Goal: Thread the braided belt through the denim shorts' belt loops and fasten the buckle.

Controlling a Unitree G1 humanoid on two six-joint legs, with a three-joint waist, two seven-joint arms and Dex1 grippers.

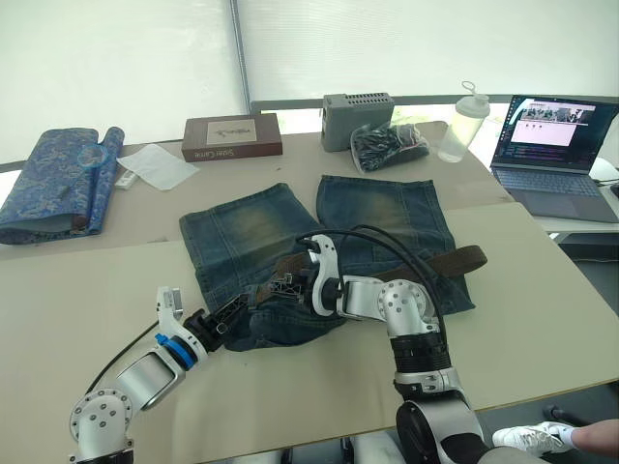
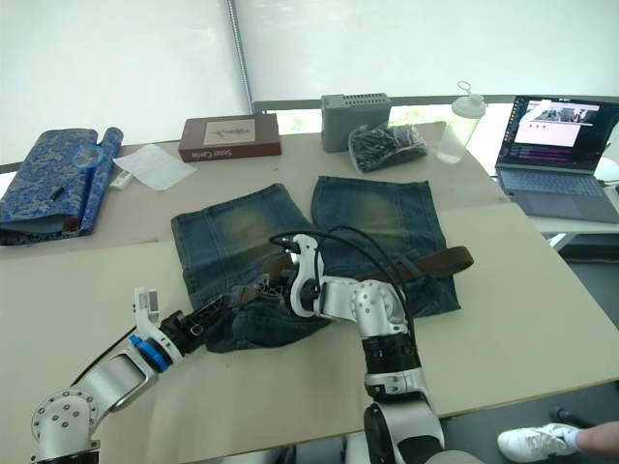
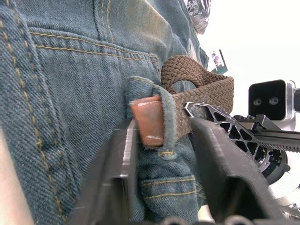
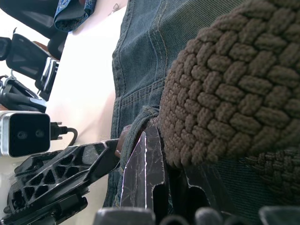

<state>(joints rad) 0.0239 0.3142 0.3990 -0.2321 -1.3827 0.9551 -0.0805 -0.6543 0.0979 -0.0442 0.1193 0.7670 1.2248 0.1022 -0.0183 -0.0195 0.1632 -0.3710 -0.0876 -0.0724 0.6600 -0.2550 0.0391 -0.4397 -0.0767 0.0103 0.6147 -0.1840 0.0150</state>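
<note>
I'm mid-threading: right gripper [image 1: 287,284] pinches the braided belt [image 1: 440,261]; left gripper [image 3: 161,140] (half open, closing) must grab its tip past the belt loop [image 3: 165,117].

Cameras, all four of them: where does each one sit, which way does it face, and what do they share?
Left eye view and right eye view: on the head, looking down over both arms at the denim shorts on the table.
Left wrist view: along the left gripper at a belt loop.
Right wrist view: along the right gripper, close on the braided belt.
Shared: both wrist views show the belt and the opposite gripper.
</note>
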